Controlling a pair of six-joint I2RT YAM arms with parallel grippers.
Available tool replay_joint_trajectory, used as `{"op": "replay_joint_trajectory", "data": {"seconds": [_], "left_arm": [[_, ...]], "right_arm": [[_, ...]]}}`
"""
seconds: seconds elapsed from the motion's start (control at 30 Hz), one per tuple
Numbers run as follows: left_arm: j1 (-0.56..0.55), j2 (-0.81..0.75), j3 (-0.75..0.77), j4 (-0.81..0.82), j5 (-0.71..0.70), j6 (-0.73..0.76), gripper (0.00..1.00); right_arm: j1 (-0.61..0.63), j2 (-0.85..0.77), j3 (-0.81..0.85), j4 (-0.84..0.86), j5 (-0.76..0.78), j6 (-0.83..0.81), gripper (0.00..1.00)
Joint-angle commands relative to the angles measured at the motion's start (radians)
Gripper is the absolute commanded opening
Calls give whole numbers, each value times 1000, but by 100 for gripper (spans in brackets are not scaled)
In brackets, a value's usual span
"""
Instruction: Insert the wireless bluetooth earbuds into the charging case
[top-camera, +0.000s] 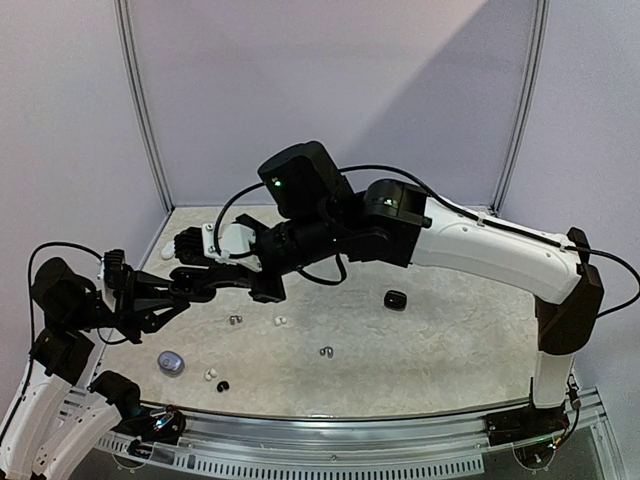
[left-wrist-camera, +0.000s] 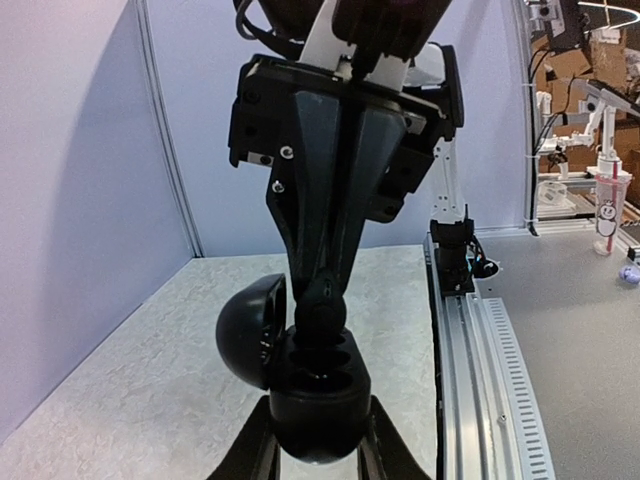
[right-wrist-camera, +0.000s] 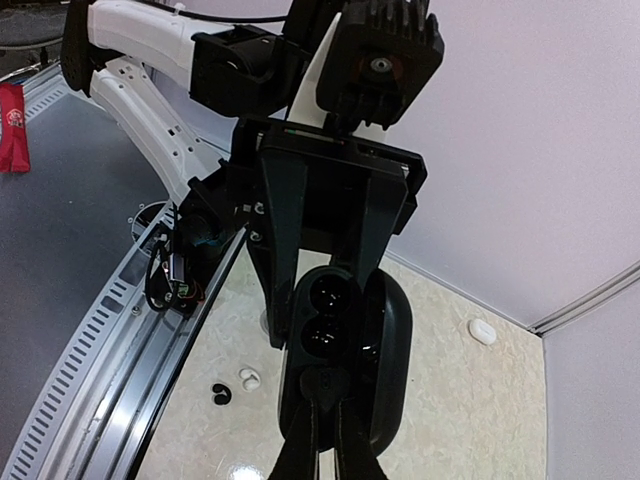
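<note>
Currently the left gripper (left-wrist-camera: 318, 455) is clamped on the lower shell of the open black charging case (left-wrist-camera: 315, 400) and holds it above the table (top-camera: 450, 350), with the hinged lid (left-wrist-camera: 250, 335) swung aside. The right gripper (right-wrist-camera: 322, 440) has its fingers pressed together on a black earbud (left-wrist-camera: 320, 318), which sits at the mouth of one socket in the case.

Other earbuds lie loose on the table, among them a white earbud (top-camera: 281, 321) and a black earbud (top-camera: 222, 385) near the front edge.

Handling notes, judged from appearance:
- Each earbud is probably very light, rigid and smooth-skinned. Expect it to slip or twist under a fingertip pinch.
- Grip across the widest part of the body, leaving the tip free to enter the socket.
- The case is likely a hard, rounded shell. Hold it low on the base, clear of the hinge and sockets.
</note>
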Motion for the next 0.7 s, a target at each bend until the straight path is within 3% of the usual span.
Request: {"op": "replay_joint_trajectory", "data": {"seconds": [0.0, 0.4, 0.67], "left_arm": [[-16, 2, 20, -4, -3, 25, 0], [-16, 0, 14, 19, -3, 25, 0], [-16, 0, 13, 18, -2, 22, 0]], "right_arm": [[8, 27, 22, -31, 23, -5, 0], [8, 34, 15, -40, 52, -11, 0], [8, 41, 15, -15, 75, -4, 24]]}}
